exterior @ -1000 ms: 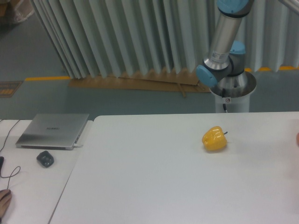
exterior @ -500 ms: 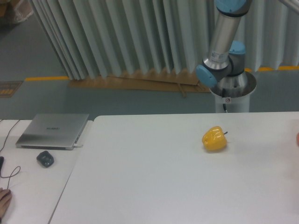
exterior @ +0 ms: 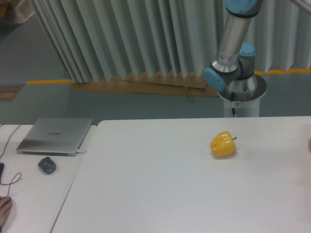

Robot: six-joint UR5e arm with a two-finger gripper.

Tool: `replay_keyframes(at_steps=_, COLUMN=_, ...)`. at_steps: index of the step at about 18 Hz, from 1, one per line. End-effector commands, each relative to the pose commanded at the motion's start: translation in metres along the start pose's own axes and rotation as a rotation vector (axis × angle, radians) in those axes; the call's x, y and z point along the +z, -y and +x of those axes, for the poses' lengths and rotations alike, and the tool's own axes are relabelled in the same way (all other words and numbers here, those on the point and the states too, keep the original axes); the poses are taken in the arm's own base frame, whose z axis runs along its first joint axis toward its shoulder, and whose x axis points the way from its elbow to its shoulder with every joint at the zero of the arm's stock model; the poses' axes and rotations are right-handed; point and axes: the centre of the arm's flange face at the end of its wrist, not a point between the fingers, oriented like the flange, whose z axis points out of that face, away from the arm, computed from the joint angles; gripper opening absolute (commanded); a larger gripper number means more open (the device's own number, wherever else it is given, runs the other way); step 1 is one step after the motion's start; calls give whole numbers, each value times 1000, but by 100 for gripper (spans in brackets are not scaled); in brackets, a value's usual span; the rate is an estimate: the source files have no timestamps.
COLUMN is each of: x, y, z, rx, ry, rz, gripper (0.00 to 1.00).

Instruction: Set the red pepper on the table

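the table (exterior: 160, 194): large white matte top, fills the lower frame from about the middle of the left side to the right edge. its back edge runs level below the arm's base.

curtain (exterior: 146, 39): pale pleated panels across the back of the room, reaching down to the grey floor. flattened brown cardboard (exterior: 146, 86) lies along the curtain foot. a yellow floor line (exterior: 46, 81) shows left of the cardboard, and again at far right behind the arm.

robot arm (exterior: 233, 48): silver tube links with blue joint caps, rising from a round metal pedestal just behind the table's back edge, right of centre. the upper link leaves the frame at the top. the gripper is out of view, so whether its fingers are spread or pressed together cannot be told.

side desk (exterior: 29, 194): smaller white surface at lower left, butted against the table's left edge.

laptop (exterior: 55, 136): silver, lid closed, flat on the side desk near its back edge.

yellow pepper (exterior: 223, 144): lying on the table right of centre, in front of the pedestal, short dark stem pointing right. touches nothing else.

mouse (exterior: 47, 165): dark, on the side desk just in front of the laptop. thin dark cables trail at the far left of the desk.

the red pepper: not identifiable anywhere in view. only a small reddish sliver shows at the right frame edge, too little to name.
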Motion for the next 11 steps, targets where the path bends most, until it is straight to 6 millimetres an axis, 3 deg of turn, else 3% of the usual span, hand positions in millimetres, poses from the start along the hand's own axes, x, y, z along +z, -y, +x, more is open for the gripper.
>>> replay_keyframes(at_steps=2, x=2, y=1, z=0, rx=-3, ry=0, rz=0, gripper=78)
replay_keyframes(at_steps=5, x=7, y=1, z=1, rx=-4, ry=-1, rz=3, gripper=72)
replay_keyframes(at_steps=11, x=8, y=-1, z=4, rx=-5, ry=1, rz=3, gripper=69)
